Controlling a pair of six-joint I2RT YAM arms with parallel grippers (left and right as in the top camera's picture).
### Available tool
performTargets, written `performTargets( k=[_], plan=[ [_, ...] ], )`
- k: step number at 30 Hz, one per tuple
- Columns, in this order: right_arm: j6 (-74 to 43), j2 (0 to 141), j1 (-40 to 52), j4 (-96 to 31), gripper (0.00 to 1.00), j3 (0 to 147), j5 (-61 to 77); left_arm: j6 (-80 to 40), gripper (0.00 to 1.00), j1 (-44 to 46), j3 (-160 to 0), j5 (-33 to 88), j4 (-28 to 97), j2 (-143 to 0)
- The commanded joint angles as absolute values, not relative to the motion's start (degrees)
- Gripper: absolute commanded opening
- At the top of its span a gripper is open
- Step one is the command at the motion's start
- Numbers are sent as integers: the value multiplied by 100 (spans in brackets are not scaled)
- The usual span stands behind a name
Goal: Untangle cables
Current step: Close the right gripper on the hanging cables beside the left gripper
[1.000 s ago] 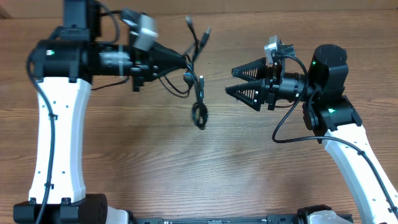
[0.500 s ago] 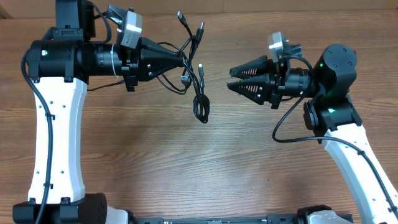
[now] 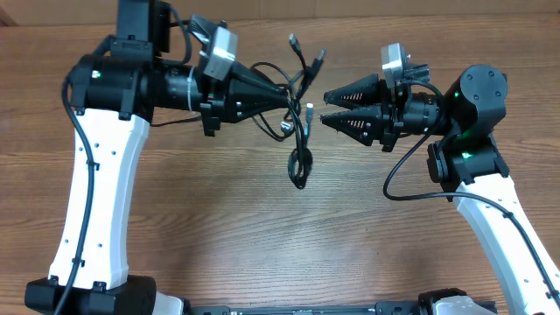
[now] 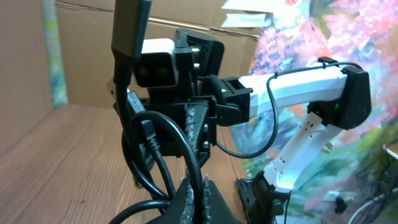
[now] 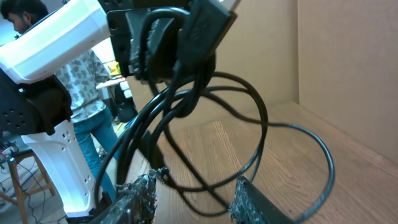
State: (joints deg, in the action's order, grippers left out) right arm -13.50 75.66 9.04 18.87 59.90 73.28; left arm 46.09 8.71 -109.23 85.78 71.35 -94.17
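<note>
Since a second ago the left arm has carried the cables (image 3: 302, 144) toward the right end effector (image 3: 323, 107), which has narrowed. The left end effector (image 3: 282, 94) is clenched on the bundle. The right fingers stand apart, released, with cords hanging just beyond their tips. The loop hangs over the counter (image 3: 262, 245).

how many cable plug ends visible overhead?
3. Upper plug end and a second plug end fan out above the bundle; a pale-tipped plug end sits by the right tool. More may be hidden where the cables bunch at the left tool.
</note>
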Motion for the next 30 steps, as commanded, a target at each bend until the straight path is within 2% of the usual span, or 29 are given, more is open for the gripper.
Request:
performTargets(
  k=[1,2,7,18,30],
  plan=[
    [-1374,7568,904,1959,41,6114,7365,5019,4,1103,-11034,8790,7065,-9343],
    [-1374,7568,904,2005,43,6114,7367,5017,4,1155,-11034,8792,7048,-9371],
    [-1396,7568,904,2270,43,6114,7367,5015,4,1240,-11032,8801,7046,-9487],
    [-2274,7568,904,3166,36,6114,7382,5017,4,1323,-11030,8812,7043,-9535],
    [-2274,7568,904,3166,15,6114,7382,5017,4,1656,-11030,8665,6978,-9535]
  ],
)
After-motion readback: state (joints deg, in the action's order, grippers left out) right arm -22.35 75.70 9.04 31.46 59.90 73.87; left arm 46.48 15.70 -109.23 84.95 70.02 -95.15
